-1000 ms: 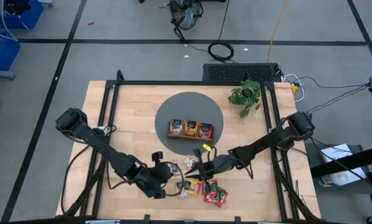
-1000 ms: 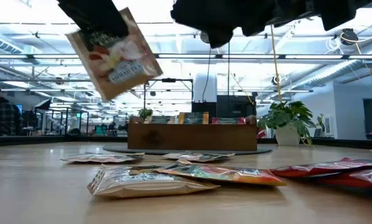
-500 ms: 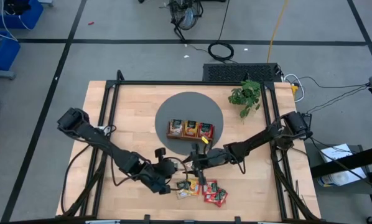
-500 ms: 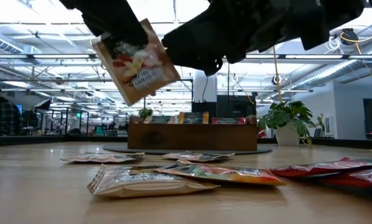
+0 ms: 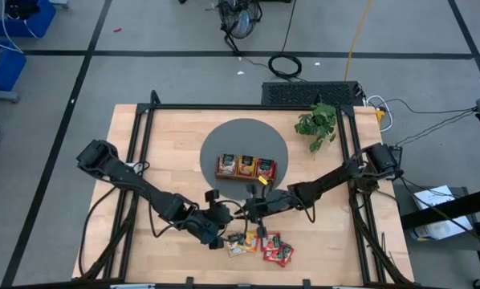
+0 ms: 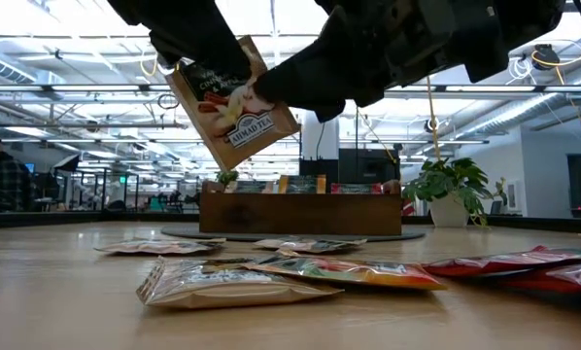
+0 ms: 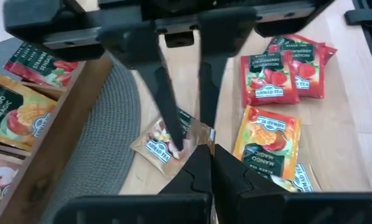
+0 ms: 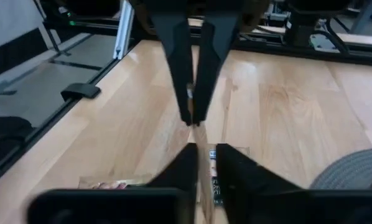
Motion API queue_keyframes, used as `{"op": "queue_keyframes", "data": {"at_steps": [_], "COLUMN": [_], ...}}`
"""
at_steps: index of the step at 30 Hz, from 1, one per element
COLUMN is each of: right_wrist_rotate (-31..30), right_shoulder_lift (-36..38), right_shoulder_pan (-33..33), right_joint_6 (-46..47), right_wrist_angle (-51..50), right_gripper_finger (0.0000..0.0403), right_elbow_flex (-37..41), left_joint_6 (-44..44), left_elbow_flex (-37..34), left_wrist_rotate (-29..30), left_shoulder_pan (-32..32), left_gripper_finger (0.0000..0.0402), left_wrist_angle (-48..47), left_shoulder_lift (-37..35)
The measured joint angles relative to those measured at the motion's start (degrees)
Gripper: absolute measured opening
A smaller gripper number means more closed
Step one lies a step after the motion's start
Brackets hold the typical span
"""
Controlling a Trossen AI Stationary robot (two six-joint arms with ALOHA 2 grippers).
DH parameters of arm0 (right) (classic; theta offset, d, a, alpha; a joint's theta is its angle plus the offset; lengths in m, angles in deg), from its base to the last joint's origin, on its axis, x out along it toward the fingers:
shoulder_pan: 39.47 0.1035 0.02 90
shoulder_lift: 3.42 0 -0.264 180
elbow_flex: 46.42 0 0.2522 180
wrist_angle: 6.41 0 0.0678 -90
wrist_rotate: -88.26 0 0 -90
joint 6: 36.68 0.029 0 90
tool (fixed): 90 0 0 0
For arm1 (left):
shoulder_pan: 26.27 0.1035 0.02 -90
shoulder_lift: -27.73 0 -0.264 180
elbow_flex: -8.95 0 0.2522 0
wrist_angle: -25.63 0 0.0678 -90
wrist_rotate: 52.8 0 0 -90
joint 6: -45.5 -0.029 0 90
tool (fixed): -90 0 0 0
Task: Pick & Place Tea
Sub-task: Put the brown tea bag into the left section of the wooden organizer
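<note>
Left gripper and right gripper meet tip to tip in the overhead view, above the table between the wooden tray and the loose sachets. From table height, the left is pinched and the right still closing on one tea sachet, which hangs tilted in the air well above the sachets lying flat. In the left wrist view its own fingers are closed on that sachet's edge, and in the right wrist view its fingers stand narrow, not yet clamping the sachet seen edge-on.
</note>
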Motion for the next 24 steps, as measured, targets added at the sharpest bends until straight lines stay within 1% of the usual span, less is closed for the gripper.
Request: {"op": "queue_keyframes", "data": {"at_steps": [2, 4, 6, 9, 12, 15, 17, 19, 20, 22, 24], "right_wrist_rotate": [0.0, -0.1, -0.1, -0.2, -0.5, -2.2, -3.2, -3.2, -3.2, -3.2, -3.3], "right_shoulder_lift": [0.0, 0.0, 0.0, 0.0, 0.0, 0.0, 0.1, 0.2, 0.2, 0.2, 0.3], "right_shoulder_pan": [0.0, 0.0, -0.1, -0.2, -0.2, -0.2, -0.2, -0.2, -0.2, 0.0, 0.2], "right_joint_6": [-1.1, -1.5, -1.3, -1.2, -1.4, -1.6, -1.8, -2.3, -3.0, -4.4, -5.5], "right_wrist_angle": [0.2, 0.4, 0.4, 0.4, 1.0, 3.6, 7.0, 12.4, 16.1, 24.3, 31.7], "right_gripper_finger": [0.0012, 0.0008, 0.0004, 0.0001, 0.0001, 0.0, 0.0, 0.0, 0.0, 0.0, 0.0], "right_elbow_flex": [0.0, 0.0, 0.0, 0.0, 0.4, 2.1, 4.0, 6.4, 7.9, 10.8, 13.5], "left_joint_6": [0.0, -0.2, -0.7, -0.7, -0.5, 0.8, 2.0, 3.4, 4.1, 4.5, 3.8], "left_elbow_flex": [0.0, 0.0, 0.0, 0.0, 0.0, 0.0, 0.0, 0.0, 0.0, -0.3, -1.1], "left_wrist_rotate": [0.0, 0.0, 0.0, 0.0, 0.0, -0.1, 0.0, 1.2, 2.7, 7.4, 12.2], "left_shoulder_pan": [0.0, 0.0, 0.0, 0.0, -0.4, -1.4, -2.4, -3.5, -4.1, -5.7, -7.2], "left_gripper_finger": [0.0001, 0.0002, 0.0012, 0.0045, 0.0091, 0.0139, 0.0168, 0.0193, 0.0203, 0.0221, 0.0236], "left_wrist_angle": [0.0, 0.5, 1.0, 1.1, -0.5, -2.8, -4.6, -6.5, -6.9, -7.2, -5.1], "left_shoulder_lift": [0.0, 0.0, 0.0, -0.7, -1.9, -3.2, -3.9, -4.4, -4.5, -4.4, -4.3]}}
